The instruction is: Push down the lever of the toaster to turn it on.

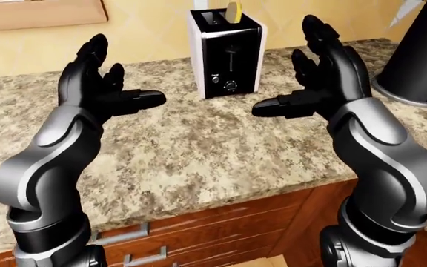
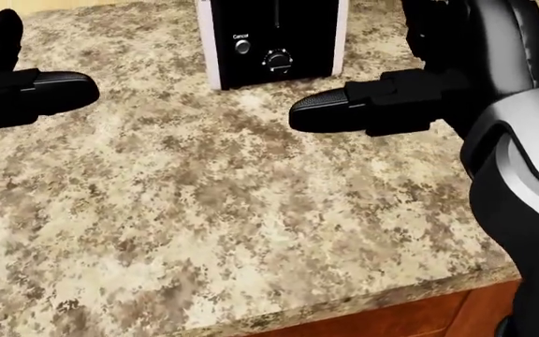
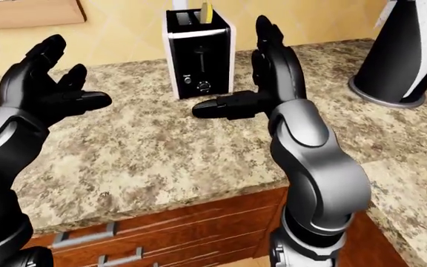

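A black and white toaster [image 1: 227,53] stands upright on the speckled counter [image 1: 199,150] near the wall, with a yellow slice sticking out of a top slot. Its lever [image 1: 232,51] sits partway up the slot on the black face, above a small button and a round knob [image 1: 230,85]. My left hand [image 1: 106,89] hovers open to the left of the toaster, fingers up. On the other side my right hand [image 1: 314,78] is open too, thumb pointing toward the toaster. Neither hand touches it.
A tall black cone-shaped appliance [image 1: 423,53] stands on the counter at the right. Wooden drawers [image 1: 199,239] with metal handles lie below the counter edge. A wooden shelf [image 1: 39,12] hangs on the yellow wall at the top left.
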Robot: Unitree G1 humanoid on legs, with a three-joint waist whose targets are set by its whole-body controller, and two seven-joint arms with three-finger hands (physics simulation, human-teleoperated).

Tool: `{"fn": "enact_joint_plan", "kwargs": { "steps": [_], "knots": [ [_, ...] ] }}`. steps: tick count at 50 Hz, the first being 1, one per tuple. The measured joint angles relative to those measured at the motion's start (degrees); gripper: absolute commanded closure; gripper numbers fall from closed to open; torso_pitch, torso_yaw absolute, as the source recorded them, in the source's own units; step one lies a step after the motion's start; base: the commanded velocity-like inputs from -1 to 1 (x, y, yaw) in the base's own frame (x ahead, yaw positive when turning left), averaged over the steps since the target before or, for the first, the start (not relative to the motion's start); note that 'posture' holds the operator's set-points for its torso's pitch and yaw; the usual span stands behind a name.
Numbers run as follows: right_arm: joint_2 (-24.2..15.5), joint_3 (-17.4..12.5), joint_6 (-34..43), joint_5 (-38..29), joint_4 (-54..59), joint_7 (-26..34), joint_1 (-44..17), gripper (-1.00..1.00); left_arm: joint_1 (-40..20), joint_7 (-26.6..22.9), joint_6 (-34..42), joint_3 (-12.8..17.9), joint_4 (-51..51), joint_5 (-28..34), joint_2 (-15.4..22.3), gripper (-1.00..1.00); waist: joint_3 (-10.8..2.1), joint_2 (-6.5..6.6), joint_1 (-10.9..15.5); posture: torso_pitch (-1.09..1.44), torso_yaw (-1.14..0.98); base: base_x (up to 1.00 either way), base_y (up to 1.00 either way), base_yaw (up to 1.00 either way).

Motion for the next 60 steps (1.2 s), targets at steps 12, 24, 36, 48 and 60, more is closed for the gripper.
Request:
{"fn": "enact_joint_plan", "kwargs": {
  "steps": [12,24,36,48,60],
  "knots": [
    [0.1,0.7,0.1,0.2,-0.1,0.6,-0.2,-1.0,-0.1,0.3,-0.6,1.2,-0.9,0.6,0.2,-1.0,-0.38,-2.61,-0.5,0.0,0.0,-0.44,0.0,1.0],
    [0.0,-0.5,-0.7,0.0,0.1,-0.8,-0.6,-1.0,-0.2,0.1,-0.8,0.3,-1.4,0.4,-0.2,-1.0,3.29,-0.13,-1.7,0.0,0.0,-0.03,0.0,0.03],
    [0.3,0.8,0.3,0.1,1.3,-0.7,-0.3,-1.0,0.1,0.1,-0.3,0.0,-0.7,1.9,-1.0,-1.0,-0.06,4.54,-2.0,0.0,0.0,0.0,0.0,0.0],
    [0.1,0.4,-1.8,0.1,0.9,-0.5,-0.2,-1.0,0.4,-0.8,-0.6,-0.6,-0.5,3.4,-2.1,-1.0,1.85,-2.72,0.0,0.0,0.0,0.16,0.0,0.0],
    [-0.4,-0.4,-2.7,0.3,0.1,-1.8,-1.3,-1.0,-0.6,-1.4,-1.2,-0.7,-1.6,3.4,-2.4,-1.0,1.6,-0.41,-0.8,0.0,0.0,0.22,0.0,0.0]
  ]
}}
